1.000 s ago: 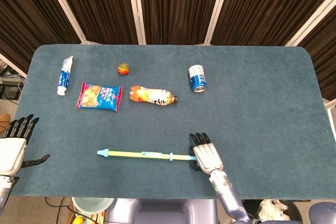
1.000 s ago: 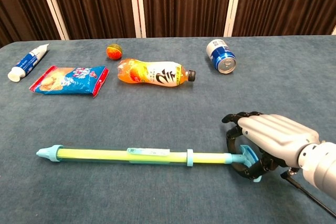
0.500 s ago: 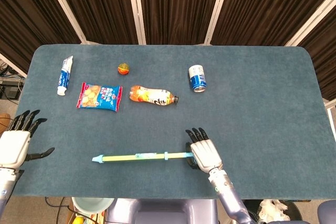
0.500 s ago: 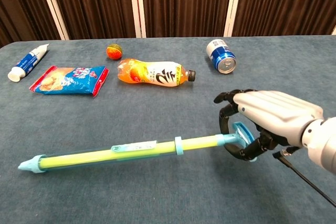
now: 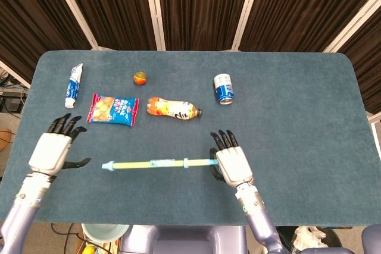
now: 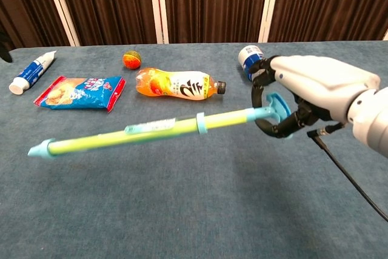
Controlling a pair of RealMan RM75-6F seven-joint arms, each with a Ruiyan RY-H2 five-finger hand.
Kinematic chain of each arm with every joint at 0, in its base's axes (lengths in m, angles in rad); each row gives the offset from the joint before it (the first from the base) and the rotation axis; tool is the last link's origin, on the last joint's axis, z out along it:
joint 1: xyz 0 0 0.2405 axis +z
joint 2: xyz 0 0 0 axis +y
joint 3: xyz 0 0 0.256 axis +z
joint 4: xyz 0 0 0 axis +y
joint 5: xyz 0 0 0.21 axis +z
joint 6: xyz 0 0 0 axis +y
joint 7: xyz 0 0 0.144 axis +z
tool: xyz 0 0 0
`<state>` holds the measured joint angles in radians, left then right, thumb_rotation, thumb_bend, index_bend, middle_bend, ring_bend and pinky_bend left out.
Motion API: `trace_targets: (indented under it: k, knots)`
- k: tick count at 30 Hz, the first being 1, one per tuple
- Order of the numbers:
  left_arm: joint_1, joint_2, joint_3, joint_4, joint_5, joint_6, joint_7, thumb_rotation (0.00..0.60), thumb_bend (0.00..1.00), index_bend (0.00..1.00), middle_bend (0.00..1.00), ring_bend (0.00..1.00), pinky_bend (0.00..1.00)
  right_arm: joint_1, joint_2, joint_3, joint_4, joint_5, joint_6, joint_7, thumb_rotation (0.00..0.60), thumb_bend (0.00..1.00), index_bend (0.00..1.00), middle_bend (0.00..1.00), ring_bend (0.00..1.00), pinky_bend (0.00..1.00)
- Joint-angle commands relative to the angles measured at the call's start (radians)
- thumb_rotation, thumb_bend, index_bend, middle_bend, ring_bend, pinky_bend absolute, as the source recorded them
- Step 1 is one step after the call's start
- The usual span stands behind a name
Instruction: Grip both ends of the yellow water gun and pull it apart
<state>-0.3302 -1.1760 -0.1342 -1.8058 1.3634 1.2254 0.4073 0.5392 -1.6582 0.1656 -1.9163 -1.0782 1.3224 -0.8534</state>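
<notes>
The yellow water gun (image 5: 156, 163) (image 6: 139, 133) is a long yellow tube with light-blue ends and a blue collar. It hangs above the table, its nozzle end dipping to the left. My right hand (image 5: 232, 165) (image 6: 309, 92) grips the blue handle at its right end. My left hand (image 5: 52, 150) hovers with fingers spread to the left of the nozzle tip, apart from it, and holds nothing. The chest view shows only a fingertip of the left hand.
On the blue table (image 5: 297, 117) lie a toothpaste tube (image 5: 72, 85), a snack bag (image 5: 113, 109), a small ball (image 5: 140, 78), an orange drink bottle (image 5: 172, 109) and a blue can (image 5: 224, 88). A black cable (image 6: 345, 180) trails from my right wrist.
My right hand has lifted the water gun off the table, handle end highest. My left hand has moved in from the table's left edge toward the nozzle tip.
</notes>
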Motion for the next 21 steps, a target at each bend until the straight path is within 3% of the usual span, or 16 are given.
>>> trace_targets:
  k: [1, 21]
  knots:
    - [-0.03, -0.034, -0.004, -0.021, -0.025, -0.028, 0.048, 0.6, 0.12, 0.29, 0.1, 0.0, 0.12, 0.006, -0.02, 0.016, 0.015, -0.002, 0.025, -0.016, 0.6, 0.61, 0.66, 0.13, 0.0, 0.0]
    - [-0.176, -0.223, -0.054, 0.033, -0.214, -0.106, 0.246, 0.6, 0.16, 0.39, 0.1, 0.0, 0.12, 0.028, -0.059, 0.064, 0.018, 0.018, 0.079, -0.045, 0.6, 0.62, 0.66, 0.13, 0.0, 0.0]
